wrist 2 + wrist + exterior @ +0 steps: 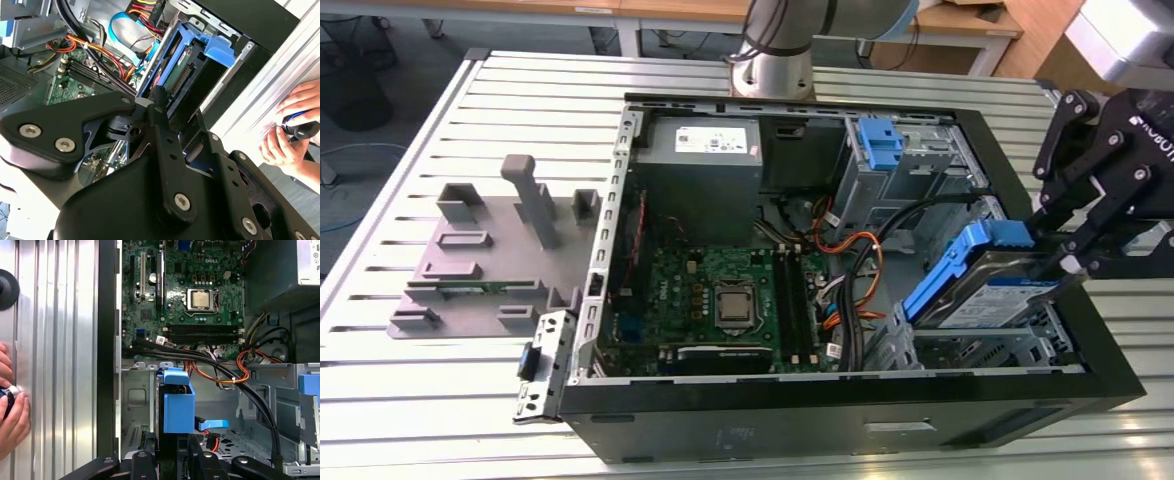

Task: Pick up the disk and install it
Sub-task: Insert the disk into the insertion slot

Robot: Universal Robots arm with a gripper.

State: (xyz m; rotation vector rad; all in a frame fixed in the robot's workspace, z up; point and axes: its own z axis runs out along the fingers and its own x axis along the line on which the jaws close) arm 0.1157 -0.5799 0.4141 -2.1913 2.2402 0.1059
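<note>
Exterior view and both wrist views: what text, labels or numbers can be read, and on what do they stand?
No text can be quoted; all print is too small to read.
Disk, white-and-blue label: unreadable.
Power-supply box, white sticker: unreadable.
Motherboard, white markings: unreadable.
Pincer, white lettering on its body: cut off at the picture's edge.

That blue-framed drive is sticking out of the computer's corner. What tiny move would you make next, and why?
I'd probably slide it slightly deeper along its tilt. The claw grips the disk, whose lower end sits in the metal bay at one corner of the case, while its upper part juts above the rim.
</note>
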